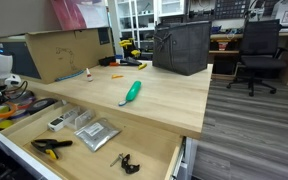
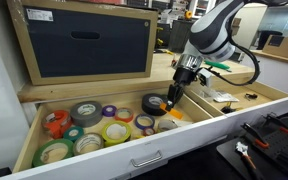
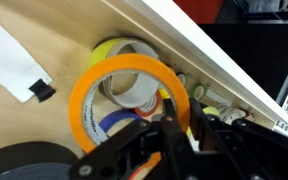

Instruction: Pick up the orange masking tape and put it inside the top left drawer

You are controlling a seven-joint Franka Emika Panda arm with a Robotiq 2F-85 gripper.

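The orange masking tape (image 3: 121, 78) is an orange ring standing tilted on edge. My gripper (image 3: 176, 118) is shut on its rim, one finger inside the ring and one outside. In an exterior view the gripper (image 2: 174, 96) holds the tape (image 2: 153, 103) low inside the right part of the top left drawer (image 2: 134, 160), a pulled-out light-wood tray. The tape is just above or touching the rolls below; I cannot tell which. The drawer also shows at the left edge of an exterior view (image 1: 14, 108).
Several tape rolls fill the drawer, among them a yellow roll (image 2: 115, 131), a green roll (image 2: 52, 152) and a grey roll (image 2: 84, 112). A framed dark panel (image 2: 89, 42) stands behind it. The table holds a teal-handled tool (image 1: 131, 92); a larger drawer (image 1: 94, 130) holds a silver packet and a clamp (image 1: 50, 147).
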